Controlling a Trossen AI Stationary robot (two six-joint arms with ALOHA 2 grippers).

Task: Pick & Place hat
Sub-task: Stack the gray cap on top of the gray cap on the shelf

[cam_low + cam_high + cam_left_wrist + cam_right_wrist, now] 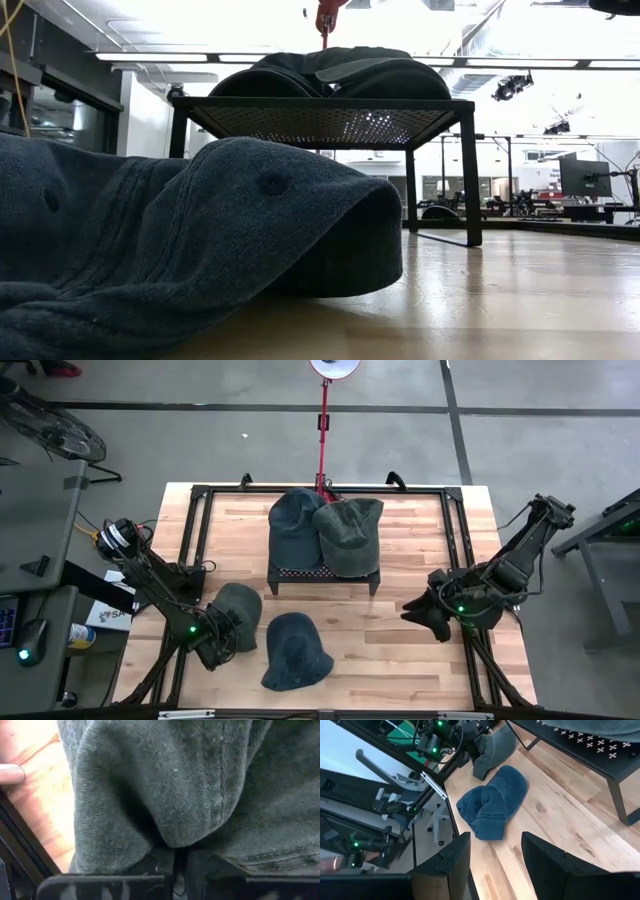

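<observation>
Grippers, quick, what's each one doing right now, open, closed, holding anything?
Left gripper: closed on the grey-green hat at the table's front left.
Right gripper: open, holding nothing, hovering at the table's right side.

1. No text, label, brand, number or sign can be read in any view, except the letters "SA" on a white box.
2. A white box (108, 616) at 9 o'clock off the table carries print mostly too small to read.
</observation>
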